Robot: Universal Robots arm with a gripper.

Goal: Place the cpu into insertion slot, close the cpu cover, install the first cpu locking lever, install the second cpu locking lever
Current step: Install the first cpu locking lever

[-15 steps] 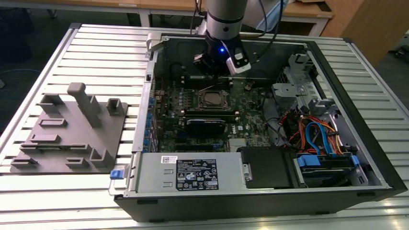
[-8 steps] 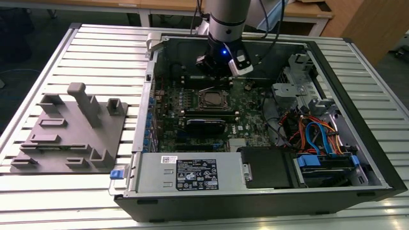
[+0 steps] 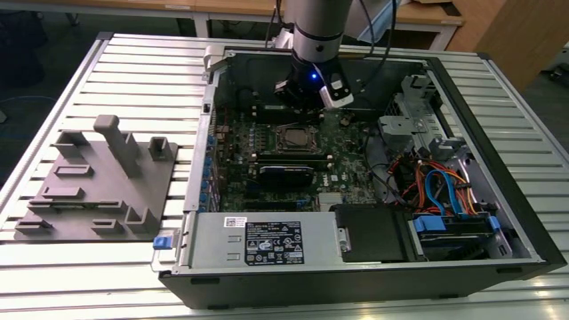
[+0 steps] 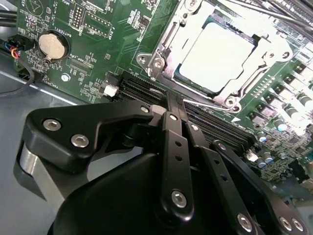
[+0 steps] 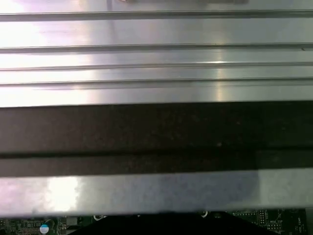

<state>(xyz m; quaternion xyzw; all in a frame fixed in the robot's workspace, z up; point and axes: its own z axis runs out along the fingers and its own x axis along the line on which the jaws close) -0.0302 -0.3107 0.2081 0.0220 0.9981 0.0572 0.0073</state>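
Note:
The cpu (image 4: 219,55) lies in the insertion slot (image 4: 161,73), its silvery top bright inside the socket on the green board. The cpu cover (image 4: 264,48), a thin metal frame, lies flat over the chip's edges. My gripper (image 4: 175,104) is shut with nothing between its black fingers (image 4: 172,142). Its tips hover just beside the socket's rim, over the long black memory slots (image 4: 142,88). In the exterior view the gripper (image 3: 300,101) hangs inside the open computer case, just behind the insertion slot (image 3: 294,139).
The case (image 3: 498,227) lies open on a slatted metal table (image 3: 133,73); a drive bay and cable bundle (image 3: 440,190) are on the exterior view's right. A grey fixture (image 3: 98,180) stands on the left. A coin battery (image 4: 51,45) sits on the board. The case wall (image 5: 156,132) is close by.

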